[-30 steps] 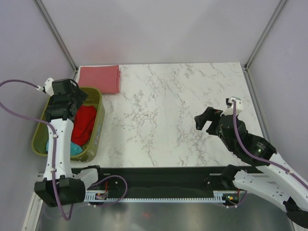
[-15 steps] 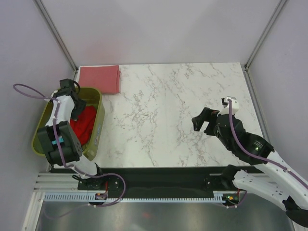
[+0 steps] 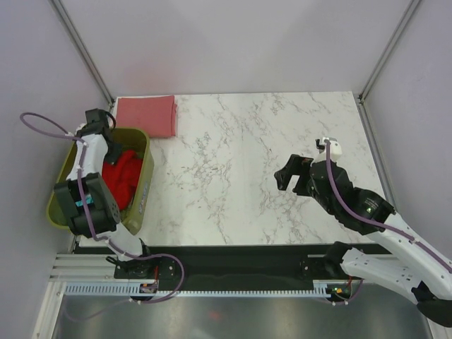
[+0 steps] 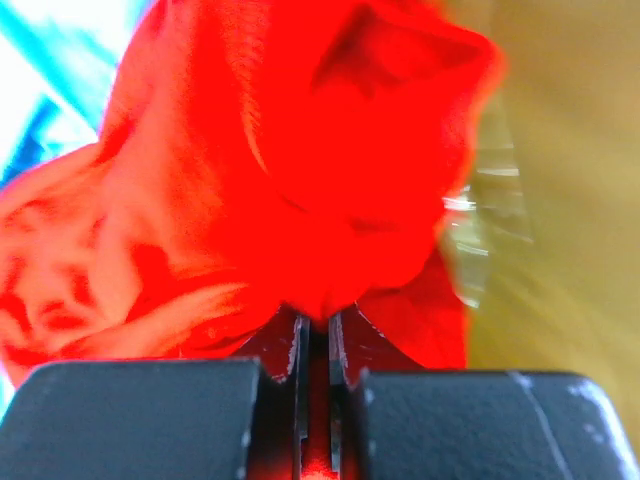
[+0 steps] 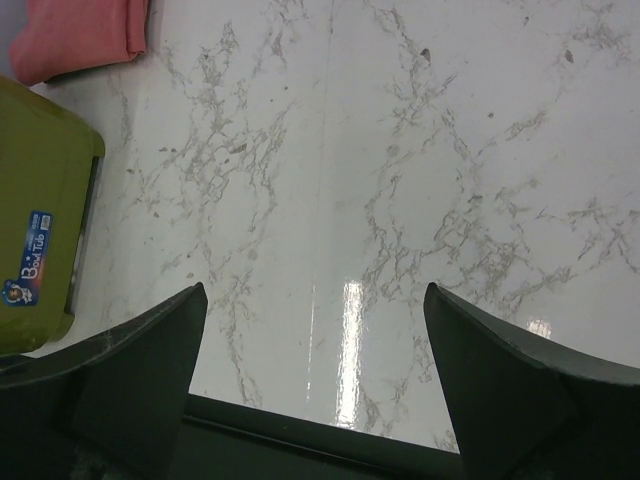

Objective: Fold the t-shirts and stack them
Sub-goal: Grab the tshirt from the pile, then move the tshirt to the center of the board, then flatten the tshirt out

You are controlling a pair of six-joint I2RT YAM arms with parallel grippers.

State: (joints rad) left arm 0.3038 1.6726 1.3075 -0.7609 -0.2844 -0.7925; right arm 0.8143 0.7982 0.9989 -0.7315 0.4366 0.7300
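Observation:
A bright red t-shirt (image 3: pixel 123 182) lies crumpled in the olive-green basket (image 3: pixel 146 176) at the table's left edge. My left gripper (image 3: pixel 111 157) reaches down into the basket. In the left wrist view it (image 4: pixel 315 330) is shut on a fold of the red t-shirt (image 4: pixel 280 170), with a strip of teal t-shirt (image 4: pixel 45 95) showing beside it. A dusty pink t-shirt (image 3: pixel 146 115) lies folded at the back left corner and also shows in the right wrist view (image 5: pixel 85 35). My right gripper (image 3: pixel 293 183) hovers open over the right side of the table (image 5: pixel 315 300), holding nothing.
The basket (image 5: pixel 40 200) stands at the table's left edge, its long side toward the marble top (image 3: pixel 247 162). Grey walls and metal posts close in the back and sides. A black rail runs along the near edge.
My left arm has dropped into the basket and its jaws have closed on the red t-shirt. The right gripper has drifted a little to the left, still open.

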